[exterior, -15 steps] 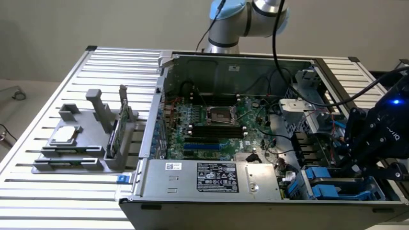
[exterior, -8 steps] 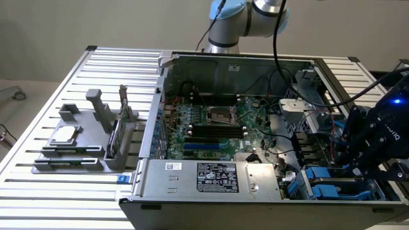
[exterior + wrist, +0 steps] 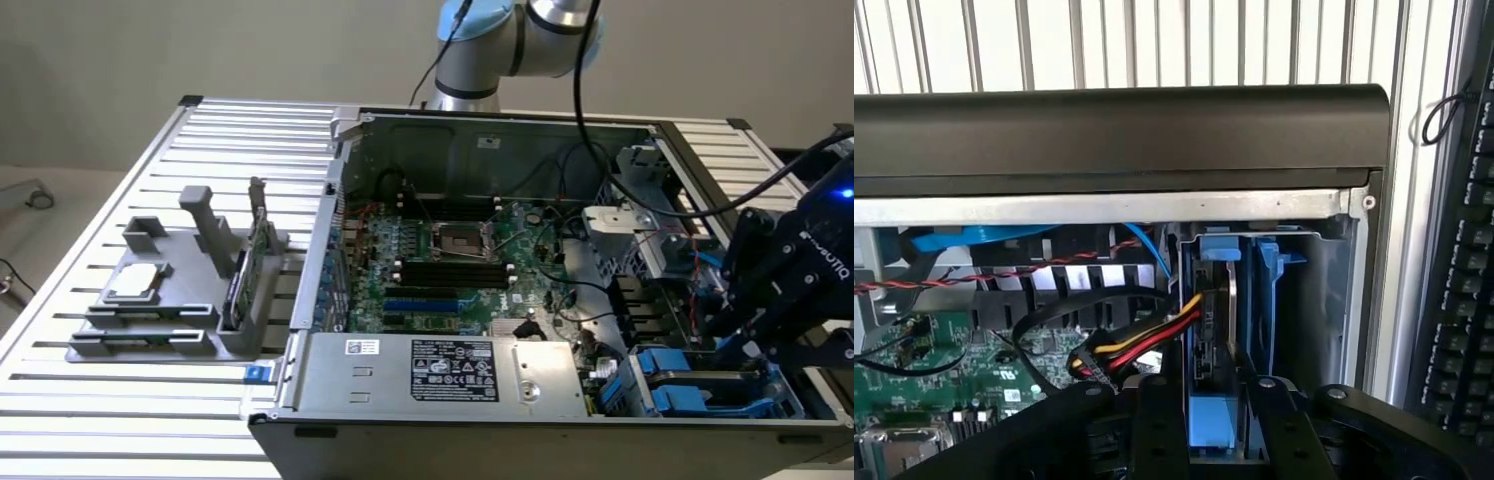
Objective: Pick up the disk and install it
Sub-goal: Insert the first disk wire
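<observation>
Jaws stand apart, one black finger (image 3: 1159, 430) on either side of the blue handle at the end of the disk (image 3: 1219, 300). A thin gap shows beside the handle, so the gripper (image 3: 1214, 390) looks open rather than clamped.

The disk stands on edge in the drive bay, down inside the open computer case (image 3: 400, 440). Its blue rail runs up one side, and a bundle of yellow, red and black wires (image 3: 1144, 345) reaches its near face. Just beside it, in the next slot, sits another blue drive carrier (image 3: 1269, 290).

From across the room, the gripper (image 3: 743, 350) hangs low over the case's front corner on the exterior view's right, right above the bay. The motherboard (image 3: 441, 270) lies bare in the middle of the case, with the power supply (image 3: 441, 370) along the front.

The case rests on a slatted metal table (image 3: 134, 420). A grey fixture tray (image 3: 160, 330) sits well apart on the exterior view's left, and a dark cable chain lies beyond the case wall.
</observation>
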{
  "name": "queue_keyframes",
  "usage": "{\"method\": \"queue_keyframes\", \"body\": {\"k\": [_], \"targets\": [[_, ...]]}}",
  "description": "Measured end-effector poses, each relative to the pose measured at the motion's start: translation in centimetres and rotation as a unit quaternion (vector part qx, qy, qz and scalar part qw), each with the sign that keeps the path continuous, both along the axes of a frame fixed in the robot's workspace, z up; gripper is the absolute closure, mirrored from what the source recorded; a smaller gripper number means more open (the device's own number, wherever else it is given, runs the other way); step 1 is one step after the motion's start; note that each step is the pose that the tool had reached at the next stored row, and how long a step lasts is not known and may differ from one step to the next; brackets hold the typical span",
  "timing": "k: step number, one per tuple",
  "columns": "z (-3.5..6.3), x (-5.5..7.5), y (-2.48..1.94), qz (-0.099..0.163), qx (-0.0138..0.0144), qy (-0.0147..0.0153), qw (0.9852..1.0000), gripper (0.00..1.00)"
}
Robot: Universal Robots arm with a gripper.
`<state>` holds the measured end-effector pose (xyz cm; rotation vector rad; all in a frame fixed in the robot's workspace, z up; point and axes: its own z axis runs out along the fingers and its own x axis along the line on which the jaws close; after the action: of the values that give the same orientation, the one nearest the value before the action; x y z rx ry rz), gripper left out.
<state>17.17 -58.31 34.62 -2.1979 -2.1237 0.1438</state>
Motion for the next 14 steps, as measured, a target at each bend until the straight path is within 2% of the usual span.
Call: {"method": "queue_keyframes", "body": {"k": [4,5,7,8,9,14], "targets": [[0.07,0.19,0.0,-0.001,0.0,0.0006,1.0,0.69],[0.07,0.26,0.0,-0.001,0.0,0.0006,1.0,0.71],[0.07,0.37,0.01,-0.002,0.0,0.0006,1.0,0.84],[0.06,0.4,0.0,-0.002,0.0,0.0006,1.0,0.84],[0.06,0.44,0.0,-0.002,0.0001,0.0006,1.0,0.89],[0.04,0.6,0.0,-0.003,0.0001,0.0006,1.0,0.89]]}}
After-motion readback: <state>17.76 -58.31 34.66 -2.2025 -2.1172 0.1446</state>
